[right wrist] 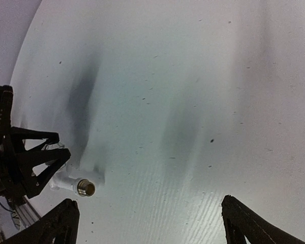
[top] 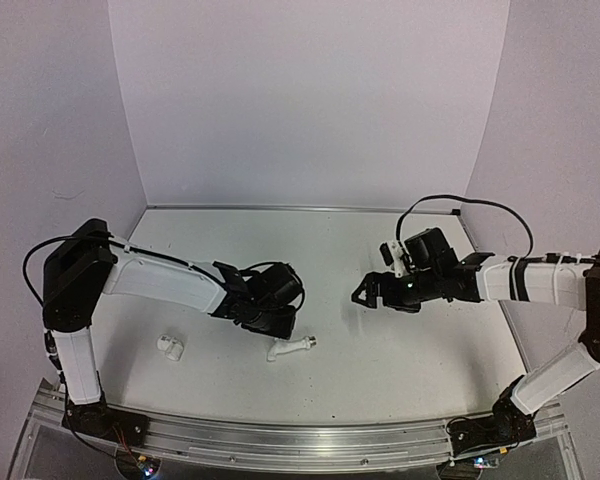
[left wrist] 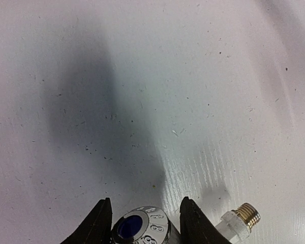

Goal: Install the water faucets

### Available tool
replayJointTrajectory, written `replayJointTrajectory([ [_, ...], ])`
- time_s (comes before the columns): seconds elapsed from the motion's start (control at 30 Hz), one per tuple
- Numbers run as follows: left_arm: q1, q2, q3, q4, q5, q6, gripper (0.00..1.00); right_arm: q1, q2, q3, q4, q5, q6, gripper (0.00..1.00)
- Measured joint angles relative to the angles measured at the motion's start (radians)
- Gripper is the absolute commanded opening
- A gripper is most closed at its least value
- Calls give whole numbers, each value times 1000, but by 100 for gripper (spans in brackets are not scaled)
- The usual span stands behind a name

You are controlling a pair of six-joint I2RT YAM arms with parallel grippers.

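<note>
The white tap (top: 290, 347) lies on the table, its threaded end (top: 310, 342) pointing right. My left gripper (top: 272, 322) is down on it. In the left wrist view the fingers (left wrist: 193, 223) stand tight on both sides of the round blue-centred knob (left wrist: 140, 227), and the brass thread (left wrist: 246, 214) shows at the right. The small white elbow fitting (top: 170, 347) lies apart, to the left. My right gripper (top: 365, 293) hovers open and empty to the right of the tap. The right wrist view shows the tap's threaded end (right wrist: 85, 187) beside the left gripper.
White walls close the table (top: 400, 360) at the back and sides. An aluminium rail (top: 300, 445) runs along the near edge between the arm bases. The left arm's black jaw frame (right wrist: 20, 162) fills the lower left of the right wrist view.
</note>
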Motion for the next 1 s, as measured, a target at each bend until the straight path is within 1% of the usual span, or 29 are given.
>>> replayJointTrajectory([
  [0.07, 0, -31, -6, 4, -15, 20, 0, 15, 1, -21, 48, -63, 4, 98],
  [0.2, 0, -94, -15, 20, -48, 47, 0, 71, 26, -31, 140, -157, 6, 97],
  [0.33, 0, -142, -20, 70, -53, 44, 0, 132, 41, -44, 232, -196, 9, 96],
  [0.43, 6, -185, -45, 127, -29, -12, 0, 178, 41, -71, 319, -195, 15, 96],
  [0.53, 24, -233, -79, 191, 16, -111, 0, 226, 33, -99, 385, -154, 12, 96],
  [0.7, 92, -347, -181, 366, 104, -322, 0, 314, 10, -123, 502, -37, -10, 95],
  [0.83, 124, -402, -240, 488, 129, -464, 0, 371, -1, -126, 596, 70, -44, 88],
  [1.0, 126, -425, -336, 677, 150, -607, 0, 405, 0, -104, 641, 161, -86, 81],
])
